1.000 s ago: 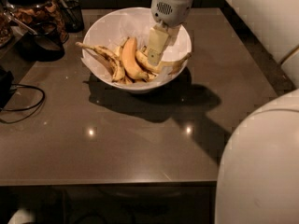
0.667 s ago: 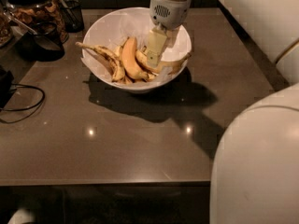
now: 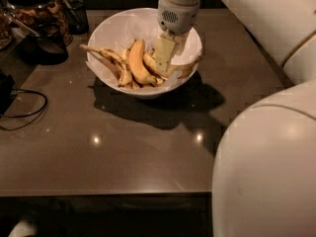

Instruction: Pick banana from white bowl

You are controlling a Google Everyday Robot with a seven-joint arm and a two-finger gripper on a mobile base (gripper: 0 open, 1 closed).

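Note:
The white bowl (image 3: 109, 32) stands at the back middle of the dark table. It holds three bananas. The pale dull-yellow banana (image 3: 184, 68) lies on the bowl's right side, its stem end toward the right rim. A plump orange-yellow banana (image 3: 138, 63) lies in the middle and a thin black-blotched banana (image 3: 107, 57) on the left. My gripper (image 3: 162, 67) reaches down into the bowl from above and sits on the left part of the pale banana, hiding that stretch of it.
A glass jar of snacks (image 3: 34, 8), a dark mesh cup (image 3: 77, 15) and a black scoop (image 3: 43, 45) stand at the back left. A black cable (image 3: 25, 113) lies at the left edge. My white body (image 3: 269, 167) fills the lower right. The table's front edge (image 3: 108, 193) is near.
My gripper has sunk a little lower into the bowl, onto the pale banana. The bowl and the other bananas have not moved.

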